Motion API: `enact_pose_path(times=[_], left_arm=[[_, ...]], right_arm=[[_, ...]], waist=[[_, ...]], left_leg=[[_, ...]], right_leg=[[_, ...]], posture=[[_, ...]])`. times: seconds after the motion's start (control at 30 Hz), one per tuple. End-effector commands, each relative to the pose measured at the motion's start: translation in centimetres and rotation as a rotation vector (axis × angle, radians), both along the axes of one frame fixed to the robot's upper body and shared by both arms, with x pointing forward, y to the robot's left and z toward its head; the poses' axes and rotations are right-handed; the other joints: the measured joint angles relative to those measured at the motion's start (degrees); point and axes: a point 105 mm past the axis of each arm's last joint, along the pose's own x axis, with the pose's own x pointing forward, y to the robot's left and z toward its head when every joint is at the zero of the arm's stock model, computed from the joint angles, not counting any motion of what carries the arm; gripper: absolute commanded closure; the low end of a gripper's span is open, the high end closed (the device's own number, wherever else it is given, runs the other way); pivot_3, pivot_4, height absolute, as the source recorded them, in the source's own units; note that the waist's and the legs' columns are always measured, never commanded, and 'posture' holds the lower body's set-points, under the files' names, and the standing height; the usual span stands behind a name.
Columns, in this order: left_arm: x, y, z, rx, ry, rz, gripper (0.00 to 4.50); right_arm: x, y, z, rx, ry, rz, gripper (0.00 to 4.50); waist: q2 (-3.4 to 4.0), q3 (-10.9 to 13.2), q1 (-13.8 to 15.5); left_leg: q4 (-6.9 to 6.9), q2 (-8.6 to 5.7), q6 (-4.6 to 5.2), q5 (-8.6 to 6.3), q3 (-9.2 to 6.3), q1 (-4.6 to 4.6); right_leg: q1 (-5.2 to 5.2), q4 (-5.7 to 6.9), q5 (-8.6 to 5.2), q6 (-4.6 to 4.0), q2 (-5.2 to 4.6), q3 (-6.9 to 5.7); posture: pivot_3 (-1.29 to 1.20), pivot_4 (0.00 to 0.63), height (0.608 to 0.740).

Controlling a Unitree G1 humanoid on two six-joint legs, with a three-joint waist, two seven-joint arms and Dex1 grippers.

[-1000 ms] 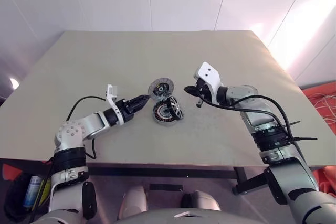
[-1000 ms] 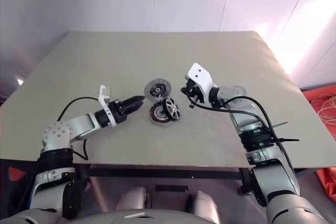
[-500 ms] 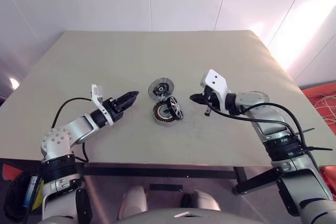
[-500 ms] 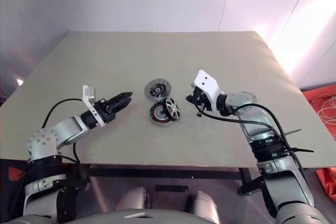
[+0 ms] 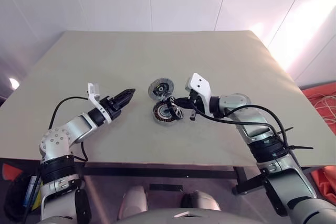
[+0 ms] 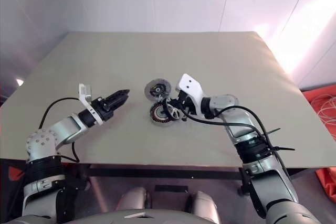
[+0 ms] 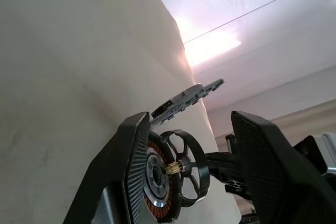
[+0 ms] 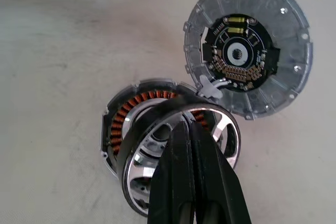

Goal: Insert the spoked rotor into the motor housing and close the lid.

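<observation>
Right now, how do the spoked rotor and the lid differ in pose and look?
The spoked rotor leans tilted on the motor housing, not seated; the lid stands open beside it, joined at the edge. The rotor is a dark open ring with shiny spokes; the lid is a grey disc with a dark centre. The shut right gripper is over the rotor, not the lid. Both are round.

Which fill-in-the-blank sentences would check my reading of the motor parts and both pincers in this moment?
1. The right pincer, at the spoked rotor, has its fingers ___.
2. The spoked rotor leans ___ on the motor housing, not seated flat.
3. The lid lies ___, dark inner face up.
4. The left pincer is open and holds ___.

Missing words: shut; tilted; open; nothing
</observation>
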Motion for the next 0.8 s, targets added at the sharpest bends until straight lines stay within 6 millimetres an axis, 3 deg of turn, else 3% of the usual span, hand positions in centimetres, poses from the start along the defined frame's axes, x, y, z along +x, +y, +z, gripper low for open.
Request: enact_pose_path(times=[0.03,0.53,0.8], left_arm=[[0.4,0.9,1.4,0.007,-0.054,0.031,1.86],[1.1,3.0,2.1,0.04,-0.076,0.102,1.86],[1.2,2.7,1.9,0.032,-0.069,0.093,1.86]], right_arm=[[-0.1,1.3,1.5,0.021,-0.046,0.042,4.5],[-0.3,4.2,0.9,0.057,-0.032,0.07,4.5],[0.1,3.4,1.9,0.057,-0.064,0.049,4.5]], waist=[[0.0,0.0,0.0],[0.0,0.0,-0.1],[0.0,0.0,-0.1]], left_leg=[[0.0,0.0,-0.04,0.0,0.0,0.0],[-0.01,0.0,-0.17,0.0,-0.01,0.02],[-0.01,0.01,-0.19,0.0,-0.01,0.02]], right_leg=[[0.01,0.0,0.0,0.0,0.0,0.0],[0.02,0.01,0.0,0.0,0.0,0.0],[0.02,0.01,0.0,0.0,0.0,0.0]], posture=[[0.0,0.0,0.74],[0.0,0.0,0.74],[0.0,0.0,0.74]])
